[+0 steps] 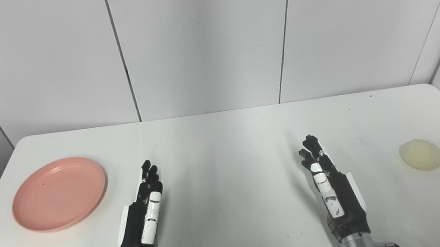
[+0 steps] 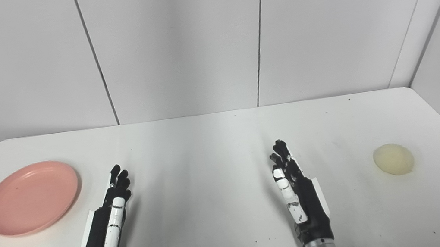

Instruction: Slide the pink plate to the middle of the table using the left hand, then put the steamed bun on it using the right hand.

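You have both hands low over the white surface (image 1: 224,149), edge-on with palms facing each other. Your left hand (image 1: 143,215) holds nothing; its fingers (image 1: 150,175) are stretched forward, straight and lying close alongside one another rather than curled. Your right hand (image 1: 330,183) mirrors it, empty as well, with its fingers (image 1: 312,149) extended the same way toward the back wall.

The pink plate (image 1: 59,193) lies flat on the far left of the surface, near the left edge. It sits just beside your left hand, to that hand's outer side, with a strip of bare surface between the plate's rim and the fingers; nothing touches it and nothing lies on it.

The steamed bun (image 1: 421,154), pale yellowish and domed, rests on the far right of the surface, well apart from the plate. It lies to the outer side of your right hand, clearly separated from it, at about the level of the fingers.

The middle of the surface lies between your two hands.
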Controlling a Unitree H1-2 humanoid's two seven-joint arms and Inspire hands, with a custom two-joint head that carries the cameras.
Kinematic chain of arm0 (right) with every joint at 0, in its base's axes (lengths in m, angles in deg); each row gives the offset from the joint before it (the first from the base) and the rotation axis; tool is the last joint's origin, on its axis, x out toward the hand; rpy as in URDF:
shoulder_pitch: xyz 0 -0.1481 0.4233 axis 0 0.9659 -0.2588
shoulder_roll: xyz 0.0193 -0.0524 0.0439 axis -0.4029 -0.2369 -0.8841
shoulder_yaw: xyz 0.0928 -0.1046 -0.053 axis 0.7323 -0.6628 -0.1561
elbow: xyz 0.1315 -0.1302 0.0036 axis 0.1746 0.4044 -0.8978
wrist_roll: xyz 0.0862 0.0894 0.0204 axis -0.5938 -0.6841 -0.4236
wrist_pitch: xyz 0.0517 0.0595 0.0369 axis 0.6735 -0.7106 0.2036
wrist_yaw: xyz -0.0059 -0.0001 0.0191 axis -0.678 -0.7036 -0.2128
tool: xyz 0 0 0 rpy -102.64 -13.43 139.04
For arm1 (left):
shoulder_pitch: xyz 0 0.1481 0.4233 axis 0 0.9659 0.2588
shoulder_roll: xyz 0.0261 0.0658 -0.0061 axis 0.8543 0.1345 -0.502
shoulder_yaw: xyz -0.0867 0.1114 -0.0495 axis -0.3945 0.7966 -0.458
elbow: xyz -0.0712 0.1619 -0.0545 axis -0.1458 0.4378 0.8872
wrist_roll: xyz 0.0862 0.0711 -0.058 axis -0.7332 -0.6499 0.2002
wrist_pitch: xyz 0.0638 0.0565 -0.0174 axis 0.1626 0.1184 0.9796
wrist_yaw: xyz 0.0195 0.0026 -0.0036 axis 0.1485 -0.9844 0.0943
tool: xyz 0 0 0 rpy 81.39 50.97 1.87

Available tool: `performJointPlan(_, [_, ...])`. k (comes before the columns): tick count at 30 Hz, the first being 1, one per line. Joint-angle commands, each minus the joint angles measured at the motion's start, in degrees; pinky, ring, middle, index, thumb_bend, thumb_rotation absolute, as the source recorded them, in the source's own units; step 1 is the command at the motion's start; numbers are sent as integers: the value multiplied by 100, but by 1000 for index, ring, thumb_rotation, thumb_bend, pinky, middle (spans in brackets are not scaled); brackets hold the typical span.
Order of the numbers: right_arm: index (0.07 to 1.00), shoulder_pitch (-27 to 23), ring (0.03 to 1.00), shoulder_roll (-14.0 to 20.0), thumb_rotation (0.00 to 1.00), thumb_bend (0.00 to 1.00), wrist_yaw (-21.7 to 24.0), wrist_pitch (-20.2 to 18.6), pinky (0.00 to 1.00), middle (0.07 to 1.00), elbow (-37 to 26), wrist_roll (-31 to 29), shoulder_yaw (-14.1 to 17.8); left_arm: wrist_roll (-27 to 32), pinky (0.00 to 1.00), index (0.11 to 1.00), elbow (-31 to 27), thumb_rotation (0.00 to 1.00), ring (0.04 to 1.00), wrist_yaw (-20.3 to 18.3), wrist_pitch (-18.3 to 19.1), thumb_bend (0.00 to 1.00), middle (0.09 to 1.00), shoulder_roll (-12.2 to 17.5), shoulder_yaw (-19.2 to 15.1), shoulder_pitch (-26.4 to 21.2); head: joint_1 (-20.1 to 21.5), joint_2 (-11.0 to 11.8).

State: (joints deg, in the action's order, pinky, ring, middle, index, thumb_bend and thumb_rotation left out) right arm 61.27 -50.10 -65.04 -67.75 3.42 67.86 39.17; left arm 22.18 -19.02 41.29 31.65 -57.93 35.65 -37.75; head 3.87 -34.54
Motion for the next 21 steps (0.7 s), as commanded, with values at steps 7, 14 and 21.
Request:
performJointPlan(7, [934,80,918,4,907,647,46,-50,925,940,48,28,-15,68,1000,1000,-107,912,994,-31,-143,624,1000,-26,-18,-96,3,19])
performJointPlan(14, [929,91,911,5,914,636,40,-107,914,936,9,35,-10,79,1000,1000,-127,913,992,-57,-81,624,994,-21,-2,-96,-4,17])
performJointPlan(21, [919,106,907,14,907,656,37,-156,910,928,-19,51,-18,103,1000,1000,-247,911,988,-106,95,598,987,-38,12,-79,-12,1])
